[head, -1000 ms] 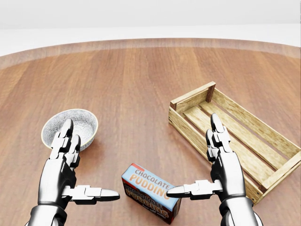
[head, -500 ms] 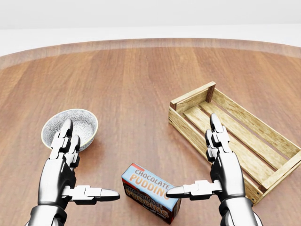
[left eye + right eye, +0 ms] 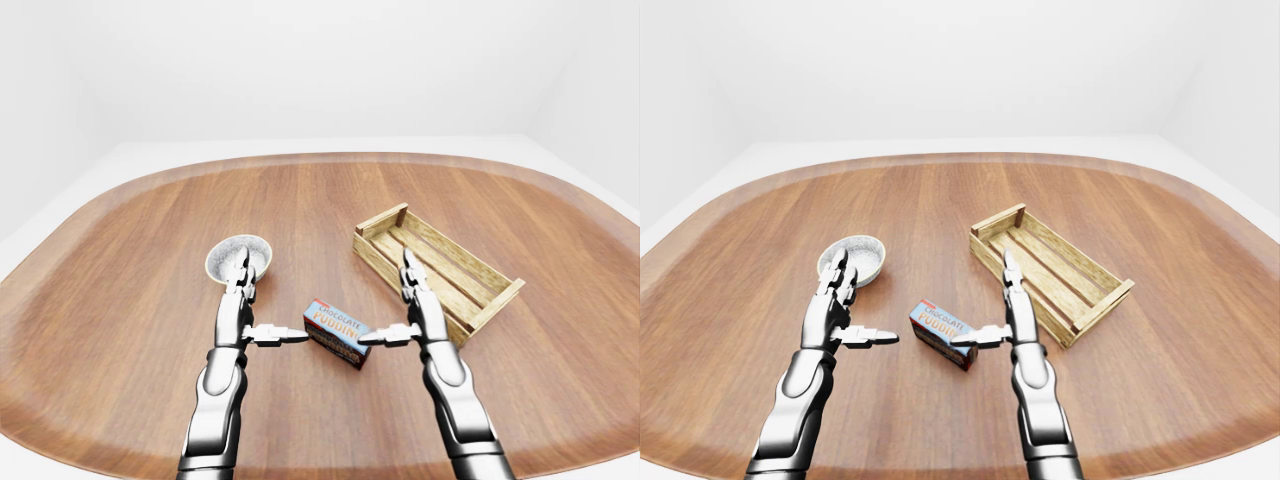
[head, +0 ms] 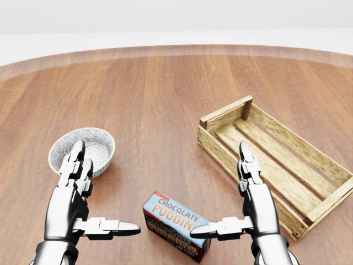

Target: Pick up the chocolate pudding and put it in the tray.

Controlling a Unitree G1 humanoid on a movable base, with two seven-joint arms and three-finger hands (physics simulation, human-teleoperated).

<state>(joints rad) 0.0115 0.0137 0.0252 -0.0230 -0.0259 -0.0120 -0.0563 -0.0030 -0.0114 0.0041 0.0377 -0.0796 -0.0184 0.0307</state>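
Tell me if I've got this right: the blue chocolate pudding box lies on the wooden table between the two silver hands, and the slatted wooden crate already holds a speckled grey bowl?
Not quite. The slatted wooden crate holds nothing; the head view shows the speckled grey bowl on the wooden table, near the left hand. The blue chocolate pudding box does lie between the hands, beside the right hand.

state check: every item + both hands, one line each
chocolate pudding: lying on the table, printed face up, not gripped, between the two hands.
tray: upright on the table, nothing in it.
bowl: upright, looks empty.
left hand: open, fingers straight, thumb pointing at the box, clear of it.
right hand: open, thumb tip at the box's right end; contact unclear.
table: bare wood elsewhere.
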